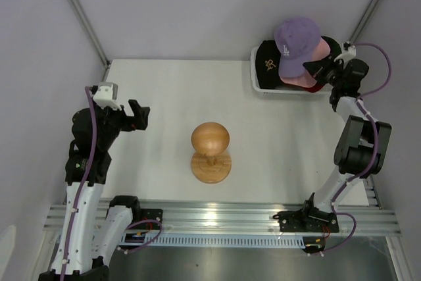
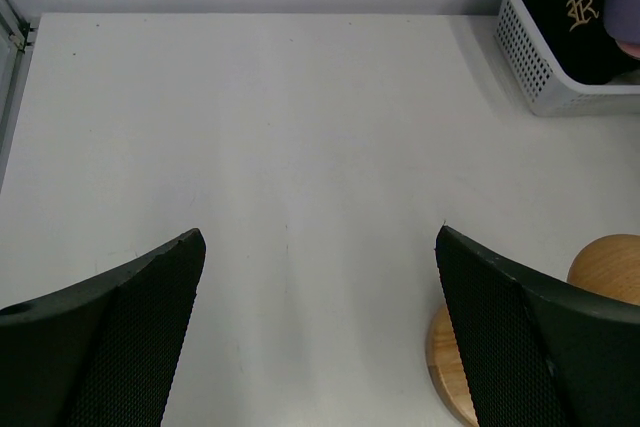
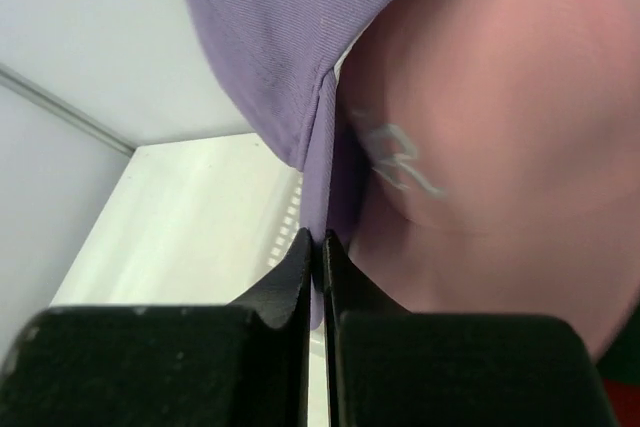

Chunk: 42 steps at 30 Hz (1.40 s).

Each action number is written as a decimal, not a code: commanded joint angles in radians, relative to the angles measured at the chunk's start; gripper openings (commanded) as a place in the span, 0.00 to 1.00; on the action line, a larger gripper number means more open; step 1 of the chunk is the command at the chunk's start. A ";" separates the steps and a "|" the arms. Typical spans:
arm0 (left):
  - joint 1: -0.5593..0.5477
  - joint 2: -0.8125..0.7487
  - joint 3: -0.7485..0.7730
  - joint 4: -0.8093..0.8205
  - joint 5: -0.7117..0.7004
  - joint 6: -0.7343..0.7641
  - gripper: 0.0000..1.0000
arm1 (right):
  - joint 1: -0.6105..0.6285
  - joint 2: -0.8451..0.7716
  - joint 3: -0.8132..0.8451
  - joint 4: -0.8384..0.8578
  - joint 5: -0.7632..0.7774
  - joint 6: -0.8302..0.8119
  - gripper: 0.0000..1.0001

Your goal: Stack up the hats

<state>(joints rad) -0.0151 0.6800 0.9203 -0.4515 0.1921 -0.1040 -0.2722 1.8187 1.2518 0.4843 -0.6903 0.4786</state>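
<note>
A purple cap sits on top of the pile in the white mesh basket at the back right, over a pink cap and beside a black cap with a gold logo. A bit of red cap shows under the pile. My right gripper is shut on the purple cap's edge; the pink cap fills the right of that view. My left gripper is open and empty over the table at the left. The black cap shows in the left wrist view.
The round wooden stand stands in the middle of the table, also at the right edge of the left wrist view. The basket sits against the back wall. Grey walls close in the table on three sides.
</note>
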 commanded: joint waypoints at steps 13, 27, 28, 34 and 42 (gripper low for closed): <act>0.010 -0.033 0.025 0.023 0.070 -0.006 1.00 | 0.205 -0.007 0.420 -0.067 -0.081 -0.078 0.00; 0.010 -0.013 0.048 -0.023 -0.014 -0.028 0.99 | 0.528 -0.271 0.082 0.125 -0.258 0.253 0.00; 0.010 -0.016 0.048 -0.021 -0.020 -0.036 0.99 | 0.557 -0.309 0.031 0.119 -0.243 0.252 0.00; 0.010 -0.046 0.035 0.002 -0.002 -0.052 0.99 | 0.685 -0.568 -0.190 0.068 -0.160 0.333 0.00; 0.010 -0.086 0.031 0.011 -0.032 -0.063 1.00 | 0.777 -0.808 -0.345 -0.078 -0.054 0.336 0.00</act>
<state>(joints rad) -0.0135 0.6132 0.9295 -0.4759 0.1848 -0.1429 0.4759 1.0290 0.9459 0.4652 -0.7963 0.7937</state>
